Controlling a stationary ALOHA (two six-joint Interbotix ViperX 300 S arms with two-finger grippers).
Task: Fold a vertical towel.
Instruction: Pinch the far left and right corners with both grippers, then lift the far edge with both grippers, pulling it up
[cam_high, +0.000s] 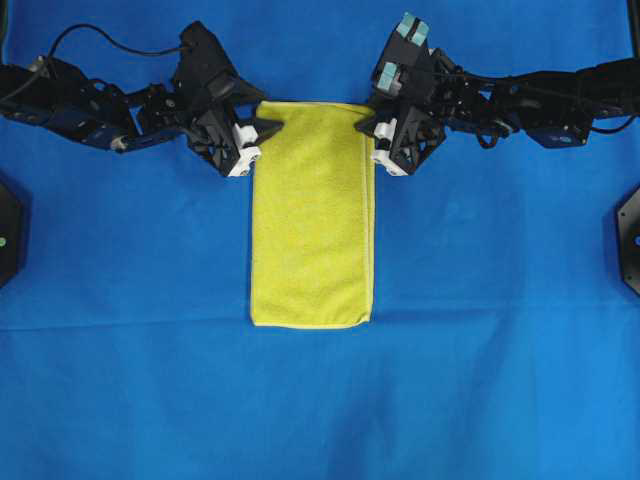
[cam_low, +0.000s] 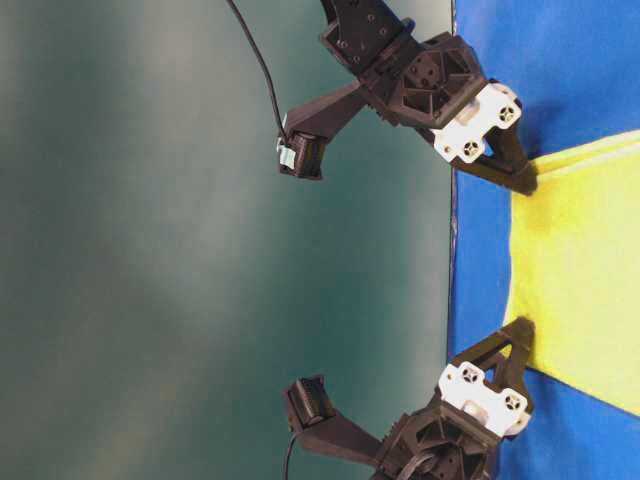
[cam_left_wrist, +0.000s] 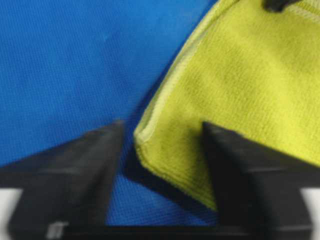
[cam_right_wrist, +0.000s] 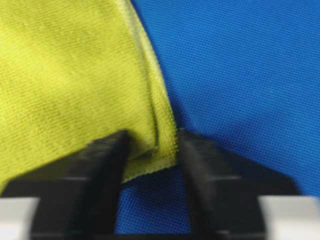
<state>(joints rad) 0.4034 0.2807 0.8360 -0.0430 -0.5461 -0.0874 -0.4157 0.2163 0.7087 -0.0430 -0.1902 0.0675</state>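
The yellow-green towel (cam_high: 312, 230) lies flat and lengthwise on the blue cloth, its short edges far and near. My left gripper (cam_high: 266, 128) is at its far left corner. In the left wrist view the left gripper (cam_left_wrist: 162, 125) straddles that corner of the towel (cam_left_wrist: 250, 75), partly open, with blue cloth showing between one finger (cam_left_wrist: 95, 150) and the hem. My right gripper (cam_high: 368, 128) is at the far right corner. In the right wrist view the right gripper (cam_right_wrist: 152, 134) presses both fingers against the towel (cam_right_wrist: 60, 75), whose corner is buckled between them.
A large blue cloth (cam_high: 480, 380) covers the table all round the towel. Black mounts stand at the left edge (cam_high: 8, 230) and the right edge (cam_high: 630, 235). Both arms reach in from opposite sides, left and right.
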